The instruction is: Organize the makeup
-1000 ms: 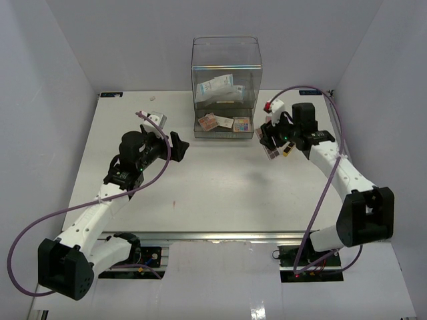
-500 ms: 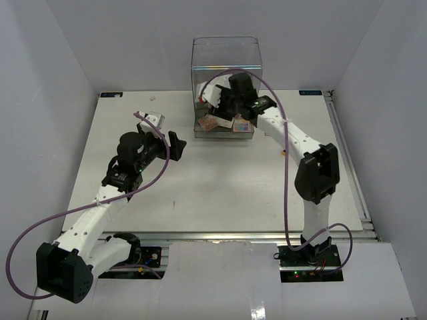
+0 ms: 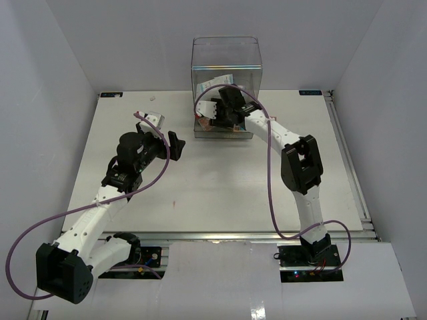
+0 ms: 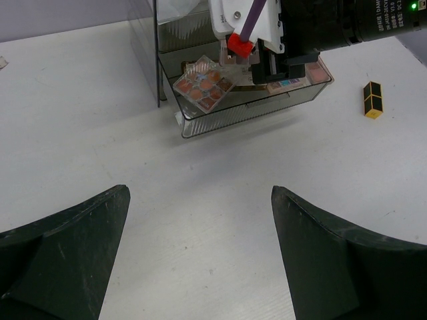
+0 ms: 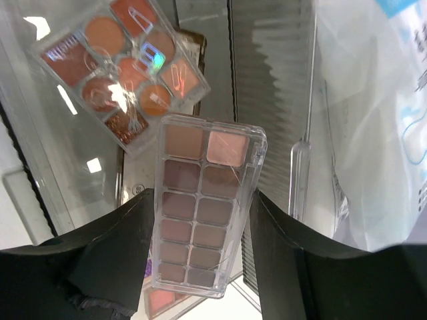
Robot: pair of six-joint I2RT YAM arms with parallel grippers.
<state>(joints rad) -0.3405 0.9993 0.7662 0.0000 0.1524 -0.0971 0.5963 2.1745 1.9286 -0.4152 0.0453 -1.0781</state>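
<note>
My right gripper [image 5: 202,195] is shut on a long clear palette of brown and pink eyeshadow [image 5: 200,227], gripped by its two long sides. In the top view that gripper [image 3: 217,117] hangs over the open drawer [image 3: 223,134] of the clear box [image 3: 227,60]. An orange-toned palette [image 5: 123,67] [image 4: 203,83] lies in the drawer, with more pink makeup [image 4: 319,72] at its right end. White-blue sachets [image 5: 380,100] [image 3: 217,83] sit in the compartment above. My left gripper [image 3: 175,143] [image 4: 200,192] is open and empty over the bare table, left of the box.
A small black-and-yellow item [image 4: 372,99] lies on the table to the right of the drawer. The drawer's clear front wall [image 4: 247,113] juts out toward my left gripper. White walls close the table on three sides.
My right arm swung from the table's right side across to the drawer, carrying the brown palette, and now reaches a little farther left over it. The left arm barely moved.
</note>
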